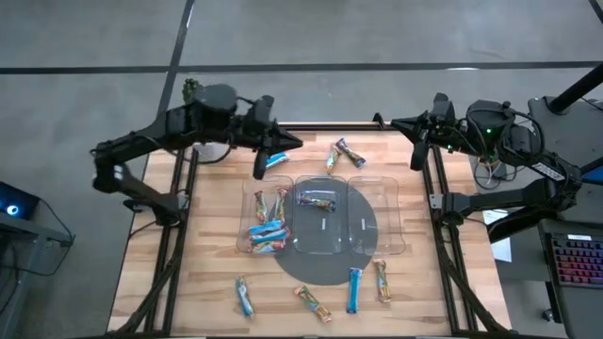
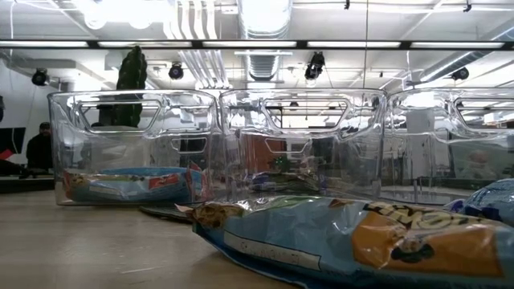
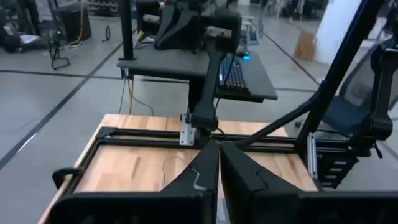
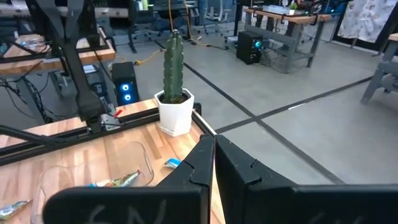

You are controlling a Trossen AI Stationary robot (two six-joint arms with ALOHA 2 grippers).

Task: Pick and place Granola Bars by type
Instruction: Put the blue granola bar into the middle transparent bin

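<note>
Wrapped granola bars are spread over the table. Several lie in the clear tray's (image 1: 394, 218) left compartment (image 1: 268, 228), also seen in the low view (image 2: 132, 185), and the middle compartment holds one bar. Loose ones: a blue bar (image 1: 275, 160), two bars near the far edge (image 1: 339, 153), and several along the near side (image 1: 353, 289), one filling the low view's foreground (image 2: 353, 237). My left gripper (image 1: 300, 144) hovers shut above the far-left table, beside the blue bar. My right gripper (image 1: 382, 121) waits shut at the far right edge.
A grey round mat (image 1: 330, 264) lies under the tray. A cactus in a white pot (image 4: 174, 106) stands at the far left corner. Black frame rails (image 1: 438, 202) run along the table's sides. A keyboard (image 1: 575, 264) sits off the table's right.
</note>
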